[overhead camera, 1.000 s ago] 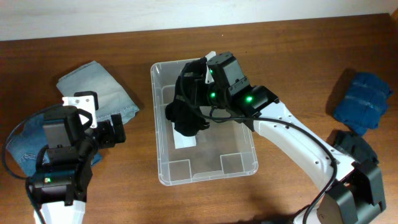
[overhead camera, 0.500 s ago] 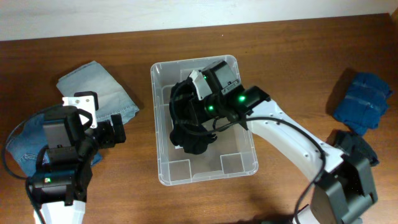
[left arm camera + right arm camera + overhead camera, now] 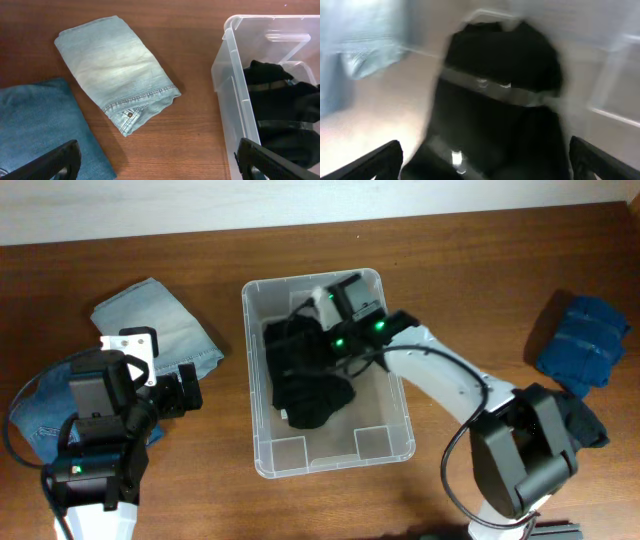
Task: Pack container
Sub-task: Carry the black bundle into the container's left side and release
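Observation:
The clear plastic container [image 3: 330,452] stands mid-table with a black garment [image 3: 312,385] lying crumpled in its left half. My right gripper [image 3: 320,338] hovers inside the container's far end, just above the garment. In the blurred right wrist view its fingers [image 3: 374,162] sit far apart at the frame's corners, open, with the black garment [image 3: 500,100] loose below them. My left gripper [image 3: 160,167] is open over bare wood, left of the container [image 3: 231,85], holding nothing.
A folded light denim piece [image 3: 160,330] lies left of the container. A darker blue denim piece [image 3: 35,415] is partly under the left arm. A folded dark blue cloth [image 3: 583,340] lies at the far right, beyond the right arm's base [image 3: 560,430].
The right gripper carried the black garment down into the container, then opened and let it go. The garment now lies crumpled on the container's floor. The left arm has not moved.

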Robot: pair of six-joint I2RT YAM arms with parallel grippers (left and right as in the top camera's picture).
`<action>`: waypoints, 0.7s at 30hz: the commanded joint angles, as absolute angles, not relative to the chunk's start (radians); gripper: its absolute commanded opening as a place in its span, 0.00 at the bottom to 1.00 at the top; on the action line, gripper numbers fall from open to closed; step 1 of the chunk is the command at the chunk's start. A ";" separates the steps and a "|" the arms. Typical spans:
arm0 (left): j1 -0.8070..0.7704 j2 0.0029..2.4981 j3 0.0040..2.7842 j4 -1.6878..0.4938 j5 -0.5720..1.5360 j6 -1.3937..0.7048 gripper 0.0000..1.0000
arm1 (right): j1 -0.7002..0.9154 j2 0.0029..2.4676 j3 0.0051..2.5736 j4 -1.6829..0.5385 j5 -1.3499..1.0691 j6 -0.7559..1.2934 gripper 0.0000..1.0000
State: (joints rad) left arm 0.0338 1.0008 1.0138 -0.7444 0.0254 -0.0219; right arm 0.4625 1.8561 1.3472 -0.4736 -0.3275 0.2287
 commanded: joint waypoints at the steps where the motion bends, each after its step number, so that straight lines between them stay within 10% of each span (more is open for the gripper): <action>1: 0.031 0.999 1.036 -0.742 0.019 -0.007 0.99 | 0.410 1.853 1.428 -0.564 -0.291 0.174 0.98; 10: 0.031 0.999 1.036 -0.742 0.018 -0.006 0.99 | 0.332 1.708 1.700 -0.827 -0.145 0.200 0.98; 21: 0.031 1.000 1.036 -0.742 0.019 -0.006 0.99 | -0.557 1.708 1.663 -0.995 -0.154 0.334 0.98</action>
State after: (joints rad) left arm 0.0338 1.0008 1.0138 -0.7456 0.0254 -0.0219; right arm -0.4030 1.6604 1.6932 -0.9833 -0.1577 0.3470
